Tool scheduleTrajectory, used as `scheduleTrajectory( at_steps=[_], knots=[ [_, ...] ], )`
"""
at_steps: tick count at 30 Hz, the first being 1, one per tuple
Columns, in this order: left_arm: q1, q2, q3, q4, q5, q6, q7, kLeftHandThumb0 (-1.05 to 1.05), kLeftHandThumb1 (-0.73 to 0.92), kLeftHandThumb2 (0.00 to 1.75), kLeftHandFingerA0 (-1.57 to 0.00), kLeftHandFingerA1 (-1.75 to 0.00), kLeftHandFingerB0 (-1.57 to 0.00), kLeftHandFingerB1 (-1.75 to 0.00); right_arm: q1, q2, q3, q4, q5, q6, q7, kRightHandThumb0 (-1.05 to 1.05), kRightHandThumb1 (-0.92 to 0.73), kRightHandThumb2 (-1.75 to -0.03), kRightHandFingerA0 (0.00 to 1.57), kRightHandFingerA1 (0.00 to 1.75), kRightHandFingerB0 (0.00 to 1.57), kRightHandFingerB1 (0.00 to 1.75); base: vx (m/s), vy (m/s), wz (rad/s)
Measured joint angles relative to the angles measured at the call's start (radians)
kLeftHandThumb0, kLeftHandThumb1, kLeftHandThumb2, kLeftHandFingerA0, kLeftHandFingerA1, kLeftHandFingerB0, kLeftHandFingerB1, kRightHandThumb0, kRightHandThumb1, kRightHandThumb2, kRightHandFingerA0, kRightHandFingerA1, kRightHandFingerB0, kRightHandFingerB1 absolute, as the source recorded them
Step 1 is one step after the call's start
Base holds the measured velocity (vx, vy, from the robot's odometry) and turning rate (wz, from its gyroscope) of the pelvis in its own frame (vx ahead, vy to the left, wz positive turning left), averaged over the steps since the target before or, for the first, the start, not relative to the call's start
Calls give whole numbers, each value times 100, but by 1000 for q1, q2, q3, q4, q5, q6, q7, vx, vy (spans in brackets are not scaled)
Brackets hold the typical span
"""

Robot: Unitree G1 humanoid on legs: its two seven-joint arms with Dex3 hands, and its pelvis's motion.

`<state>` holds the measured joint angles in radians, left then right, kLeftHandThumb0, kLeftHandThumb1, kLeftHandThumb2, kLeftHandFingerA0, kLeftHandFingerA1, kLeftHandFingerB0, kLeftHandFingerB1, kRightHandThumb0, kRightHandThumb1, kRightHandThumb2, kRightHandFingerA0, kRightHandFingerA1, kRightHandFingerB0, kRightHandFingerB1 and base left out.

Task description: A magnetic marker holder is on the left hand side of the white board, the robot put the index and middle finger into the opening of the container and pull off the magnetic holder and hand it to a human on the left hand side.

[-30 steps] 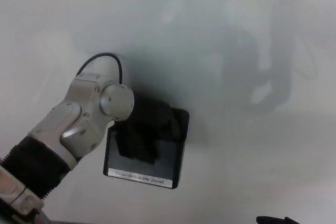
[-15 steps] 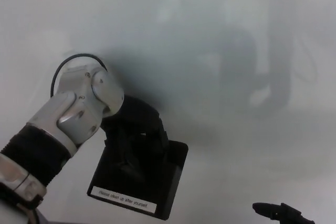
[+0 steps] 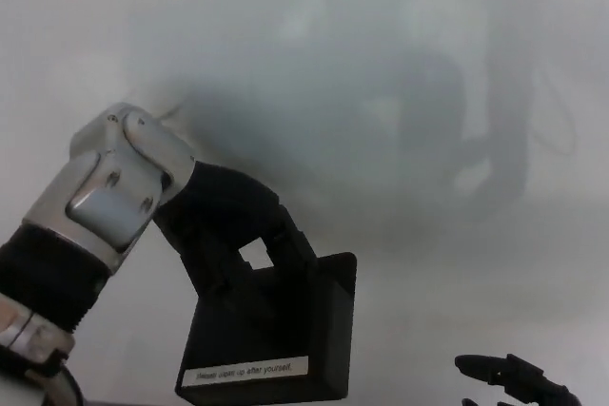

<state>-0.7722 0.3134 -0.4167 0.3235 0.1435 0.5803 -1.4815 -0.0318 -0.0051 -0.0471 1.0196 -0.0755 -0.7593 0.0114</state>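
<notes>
Left hand's got the marker holder, whiteboard behind it

left hand [image 3: 233,235] is grasping the black marker holder [image 3: 271,330], fingers hooked in its opening, low against the whiteboard [image 3: 381,64]; right hand [image 3: 514,379] barely shows bottom right, can't tell its state

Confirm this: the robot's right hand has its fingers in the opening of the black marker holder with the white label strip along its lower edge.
Not quite. The head view shows the left hand, not the right, with its fingers hooked into the opening of the black marker holder. The right hand only shows at the lower right corner, away from it. The white label strip along the holder's lower edge is correct.
</notes>
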Motion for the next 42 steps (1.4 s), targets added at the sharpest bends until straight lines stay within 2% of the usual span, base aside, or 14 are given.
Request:
scheduleTrajectory(
  at_steps=[2,9,11,17,19,21,22,25,32,34,35,38,39,42],
  knots=[
    [33,-12,38,-21,-26,21,-2,-8,71,65,-83,-161,-84,-119,-1,0,0,0,0,0,0,-61,-51,-92,95,71,65,63,0,0,0],
    [231,-131,220,-124,-150,117,1,-22,63,59,-91,-124,-83,-69,-8,2,3,-1,-1,1,0,-55,-62,-59,106,56,73,50,0,0,0],
    [282,-170,261,-148,-179,135,4,-34,63,59,-89,-117,-75,-65,-8,2,4,-1,-1,1,0,-64,-50,-90,94,70,67,63,0,0,0],
    [473,-315,385,-262,-276,191,27,-40,79,63,-98,-92,-72,-81,-10,2,7,-1,-2,2,0,-59,-48,-91,95,72,67,64,0,0,0],
    [521,-350,416,-297,-301,207,36,-39,80,63,-96,-95,-68,-86,-11,2,7,-1,-2,2,0,-55,-62,-58,110,55,75,51,0,0,0],
    [578,-387,453,-342,-333,223,49,-31,63,106,-91,-97,-70,-88,-11,3,8,-1,-2,2,0,-54,-62,-58,110,55,75,51,0,0,0],
    [602,-401,467,-360,-347,229,56,-38,82,64,-93,-97,-68,-94,-11,3,8,-1,-2,3,0,-54,-61,-58,110,56,75,51,0,0,0],
    [669,-437,500,-412,-386,243,77,-41,80,65,-94,-88,-80,-75,-11,3,9,-1,-2,3,0,-57,-47,-90,95,72,69,65,0,0,0],
    [818,-486,568,-531,-495,265,145,-41,80,63,-95,-99,-76,-72,-11,5,15,0,-2,3,0,-52,-61,-59,111,57,76,51,0,0,0],
    [854,-491,585,-558,-527,271,166,-34,61,104,-89,-94,-70,-78,-11,5,16,0,-2,3,0,-51,-61,-58,110,56,76,52,0,0,0],
    [863,-493,590,-564,-536,272,171,-36,75,62,-91,-96,-72,-63,-11,5,16,1,-2,3,0,-52,-61,-59,110,56,76,51,0,0,0],
    [905,-499,608,-594,-583,278,202,-37,73,61,-87,-85,-68,-61,-10,5,18,1,-2,3,0,-52,-61,-58,110,57,76,52,0,0,0],
    [916,-501,612,-601,-595,278,211,-39,59,99,-81,-85,-60,-70,-10,5,19,2,-2,3,0,-52,-61,-59,110,57,76,51,0,0,0],
    [948,-505,627,-625,-638,279,242,-43,76,62,-79,-74,-61,-54,-10,6,21,2,-2,3,0,-51,-61,-59,110,57,76,51,0,0,0]
  ],
)
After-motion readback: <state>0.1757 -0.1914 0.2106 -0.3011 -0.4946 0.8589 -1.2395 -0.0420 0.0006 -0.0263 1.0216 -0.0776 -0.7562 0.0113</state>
